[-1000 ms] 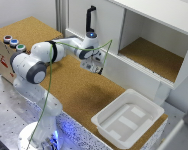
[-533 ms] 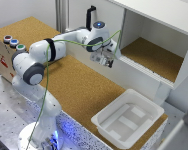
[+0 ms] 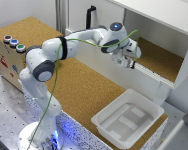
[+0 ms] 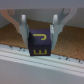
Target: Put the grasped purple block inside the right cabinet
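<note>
arm farther toward right cabinet [image 3: 159, 57], purple block [image 4: 39, 44] between jaws

Cork-topped desk [image 3: 79, 90] carrying a white plastic tray [image 3: 128, 121] near its edge; cabinet [image 3: 166, 57] floor likewise cork.

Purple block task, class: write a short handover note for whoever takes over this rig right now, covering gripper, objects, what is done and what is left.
Gripper: shut on the purple block, fingers on either side.
Position: at the front edge of the right cabinet, above its white sill.
Done: block grasped and carried to the opening.
Left: move inside over the cork floor, lower, release, withdraw.
</note>
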`<state>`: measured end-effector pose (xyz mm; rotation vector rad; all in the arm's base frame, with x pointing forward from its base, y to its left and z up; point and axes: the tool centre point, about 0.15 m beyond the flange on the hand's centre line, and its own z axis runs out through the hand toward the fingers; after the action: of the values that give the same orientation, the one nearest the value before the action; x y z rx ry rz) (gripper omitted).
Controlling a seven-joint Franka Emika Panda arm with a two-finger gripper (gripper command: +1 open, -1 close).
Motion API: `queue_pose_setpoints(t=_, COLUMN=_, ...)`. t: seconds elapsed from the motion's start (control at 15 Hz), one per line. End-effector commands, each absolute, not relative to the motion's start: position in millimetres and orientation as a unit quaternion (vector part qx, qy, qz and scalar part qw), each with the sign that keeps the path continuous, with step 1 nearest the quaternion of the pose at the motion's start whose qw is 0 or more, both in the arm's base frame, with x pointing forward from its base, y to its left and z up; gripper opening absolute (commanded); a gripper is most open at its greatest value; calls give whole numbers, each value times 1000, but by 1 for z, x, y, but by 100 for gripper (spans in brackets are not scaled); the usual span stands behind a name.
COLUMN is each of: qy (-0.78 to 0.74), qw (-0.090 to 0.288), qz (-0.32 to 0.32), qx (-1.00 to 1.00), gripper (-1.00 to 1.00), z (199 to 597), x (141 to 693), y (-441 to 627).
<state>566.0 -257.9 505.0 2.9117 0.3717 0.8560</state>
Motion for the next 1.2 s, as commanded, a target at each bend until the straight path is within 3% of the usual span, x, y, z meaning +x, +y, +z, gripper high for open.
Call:
queue_pose_setpoints(t=0.0, qy=143, qw=-42, qz=288, qx=946, gripper=-100, z=501, x=633, y=-292)
queue_pose_setpoints(t=0.27, qy=114, qw=-42, qz=301, qx=946, gripper=-100, z=488, x=657, y=-297)
queue_pose_setpoints(t=0.53, qy=79, qw=-65, qz=307, qx=946, gripper=-100, z=468, x=692, y=-304)
queue_pose_setpoints(t=0.93, qy=80, qw=-55, qz=319, qx=943, gripper=-100, z=458, x=714, y=-285)
queue_pose_setpoints(t=1.0, qy=78, qw=-52, qz=321, qx=943, gripper=100, z=459, x=712, y=-282)
queue_pose_setpoints(t=1.13, qy=73, qw=-38, qz=330, qx=940, gripper=100, z=470, x=694, y=-279)
